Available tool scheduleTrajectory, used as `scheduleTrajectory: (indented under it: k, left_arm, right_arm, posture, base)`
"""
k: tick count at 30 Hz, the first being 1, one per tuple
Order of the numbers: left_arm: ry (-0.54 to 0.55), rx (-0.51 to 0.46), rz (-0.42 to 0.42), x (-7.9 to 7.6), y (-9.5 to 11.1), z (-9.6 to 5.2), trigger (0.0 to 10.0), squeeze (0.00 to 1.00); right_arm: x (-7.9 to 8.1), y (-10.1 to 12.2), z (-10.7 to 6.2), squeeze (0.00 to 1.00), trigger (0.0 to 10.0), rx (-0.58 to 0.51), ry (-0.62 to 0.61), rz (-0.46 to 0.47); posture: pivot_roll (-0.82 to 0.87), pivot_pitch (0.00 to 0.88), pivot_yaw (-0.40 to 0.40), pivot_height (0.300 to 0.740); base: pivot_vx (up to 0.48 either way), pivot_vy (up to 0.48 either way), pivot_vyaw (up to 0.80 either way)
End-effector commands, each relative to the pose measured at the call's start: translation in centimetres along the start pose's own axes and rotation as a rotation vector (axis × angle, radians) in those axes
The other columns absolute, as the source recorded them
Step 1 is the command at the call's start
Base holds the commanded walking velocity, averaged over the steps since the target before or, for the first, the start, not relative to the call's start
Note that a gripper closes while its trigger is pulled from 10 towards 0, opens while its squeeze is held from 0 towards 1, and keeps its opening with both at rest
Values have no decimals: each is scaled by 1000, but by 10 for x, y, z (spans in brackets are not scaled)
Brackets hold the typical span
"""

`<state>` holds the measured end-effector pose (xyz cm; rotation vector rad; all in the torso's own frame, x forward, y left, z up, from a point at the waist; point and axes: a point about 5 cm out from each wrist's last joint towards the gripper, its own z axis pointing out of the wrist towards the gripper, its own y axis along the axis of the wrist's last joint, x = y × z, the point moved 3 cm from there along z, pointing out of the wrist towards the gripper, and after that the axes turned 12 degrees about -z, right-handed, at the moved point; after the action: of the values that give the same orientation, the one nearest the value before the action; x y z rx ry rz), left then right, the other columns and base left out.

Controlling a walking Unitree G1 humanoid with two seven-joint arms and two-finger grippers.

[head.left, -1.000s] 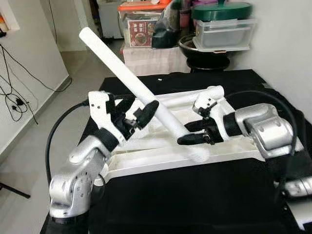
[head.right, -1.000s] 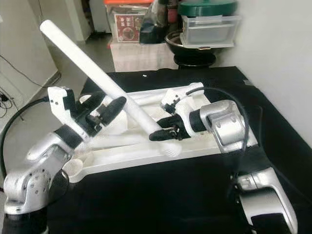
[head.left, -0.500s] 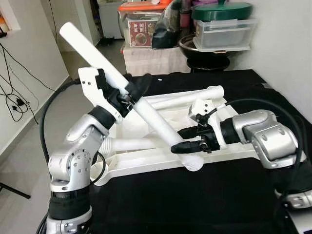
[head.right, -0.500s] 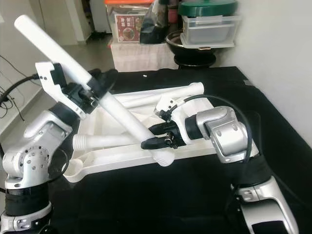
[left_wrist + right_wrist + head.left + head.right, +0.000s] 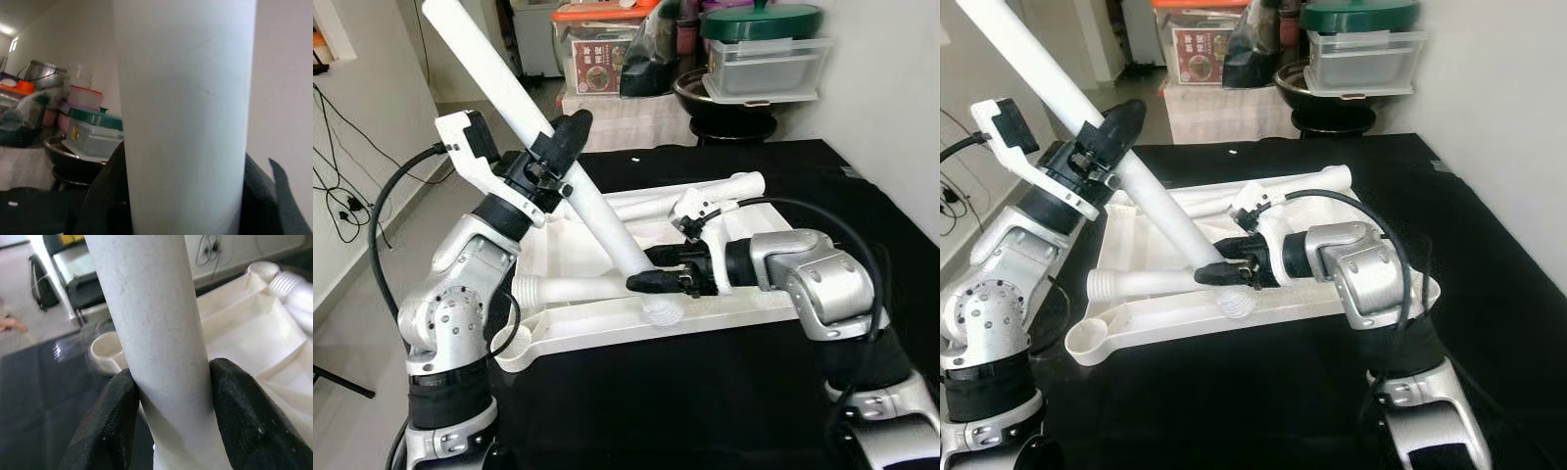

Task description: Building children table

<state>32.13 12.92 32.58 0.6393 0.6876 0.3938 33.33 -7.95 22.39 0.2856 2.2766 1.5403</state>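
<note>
Even, diffuse indoor daylight; head views bright and mostly sharp, with soft focus in the background clutter. The white table leg [image 5: 570, 181] is near overexposed, its surface detail washed out. The black counter [image 5: 724, 392] reads almost featureless, with a faint sheen in the right wrist view. Wrist views are soft: the black fingers [image 5: 247, 416] blur at close range.

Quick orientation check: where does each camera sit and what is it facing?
Left and right eye views: head, looking down at the tabletop on black cloth; both arms show.
Left wrist view: along the left hand, facing the leg.
Right wrist view: along the right hand, facing the leg's lower end.
All share the leg.
</note>
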Motion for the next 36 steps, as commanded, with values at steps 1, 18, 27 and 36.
scheduleTrajectory:
  k: [1, 18, 27, 36]
  left_arm:
    - [-20, 28, -37, -2, -7, 1, 0, 0]
    - [-267, 268, 47, -23, -19, 7, 0, 0]
    - [-329, 263, 55, -34, -18, 16, 0, 0]
    - [-361, 256, 46, -40, -17, 21, 0, 0]
  right_arm:
    - [-14, 13, -6, 0, 10000, -94, -115, 0]
    - [-7, 38, 27, 1000, 10000, -213, -161, -56]
    - [14, 18, 57, 0, 10000, -110, -111, 19]
    - [22, -2, 77, 0, 10000, -13, -135, 36]
  posture:
    - [-55, 0, 39, 740]
    - [-41, 0, 64, 740]
    - [-35, 0, 64, 740]
    - [-28, 0, 69, 740]
  base:
    - [0, 0, 0]
    - [0, 0, 0]
    - [0, 0, 0]
    - [0, 0, 0]
